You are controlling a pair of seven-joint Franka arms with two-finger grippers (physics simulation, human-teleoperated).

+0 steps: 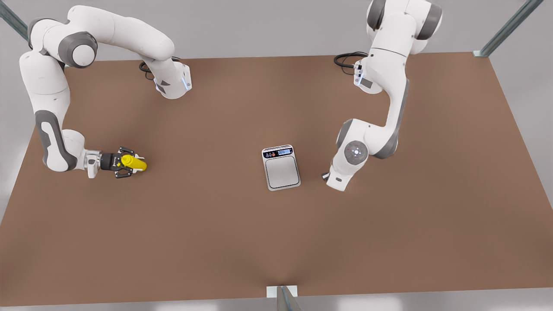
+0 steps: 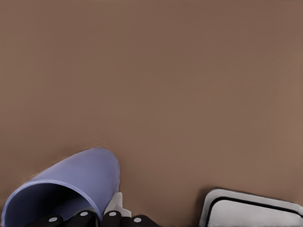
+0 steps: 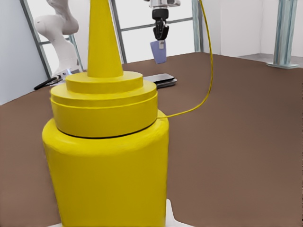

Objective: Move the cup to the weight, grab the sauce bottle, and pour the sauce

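— Where's the weight (image 1: 281,167)?
— Centre of the brown table (image 1: 216,242), plate bare.
— The right gripper (image 1: 128,163)?
— Far left of the front view, clamped on the sauce bottle (image 1: 133,162).
— The left gripper (image 3: 160,32)?
— Held high, pinching the cup (image 3: 159,51) just beside the weight.

Simulated lab: bare brown table (image 1: 216,224), metal frame posts (image 1: 505,28) (grey surroundings).
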